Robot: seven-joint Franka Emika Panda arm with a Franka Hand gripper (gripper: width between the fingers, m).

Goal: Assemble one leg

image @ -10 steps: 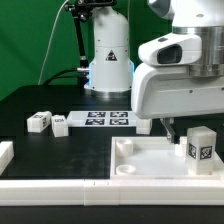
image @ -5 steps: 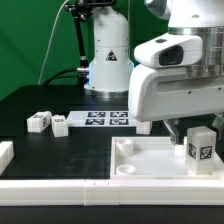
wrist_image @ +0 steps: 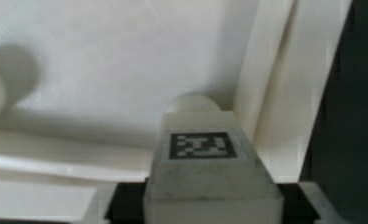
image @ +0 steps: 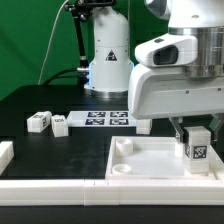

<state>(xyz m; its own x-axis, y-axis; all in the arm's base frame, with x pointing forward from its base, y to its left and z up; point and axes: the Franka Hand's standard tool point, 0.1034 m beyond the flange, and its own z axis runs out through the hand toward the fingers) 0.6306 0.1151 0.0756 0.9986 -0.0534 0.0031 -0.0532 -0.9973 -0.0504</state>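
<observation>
The leg [image: 197,148], a small white block with a tag on its front face, stands upright over the large white panel [image: 145,160] near the panel's corner at the exterior view's right. My gripper [image: 196,134] comes down from above and is shut on the leg's top part. In the wrist view the leg [wrist_image: 202,150] fills the space between my two dark fingers [wrist_image: 135,200], with the panel [wrist_image: 92,100] beneath it. Whether the leg's bottom touches the panel is hidden.
Two more small tagged blocks [image: 39,121] [image: 60,124] lie on the black table at the exterior view's left. The marker board [image: 105,119] lies behind the panel. A white rail [image: 50,186] runs along the front edge. The robot's base [image: 108,60] stands at the back.
My gripper has shut on the leg, which has shifted a little toward the exterior view's left. The white panel has shifted a little that way too. Nothing else has moved.
</observation>
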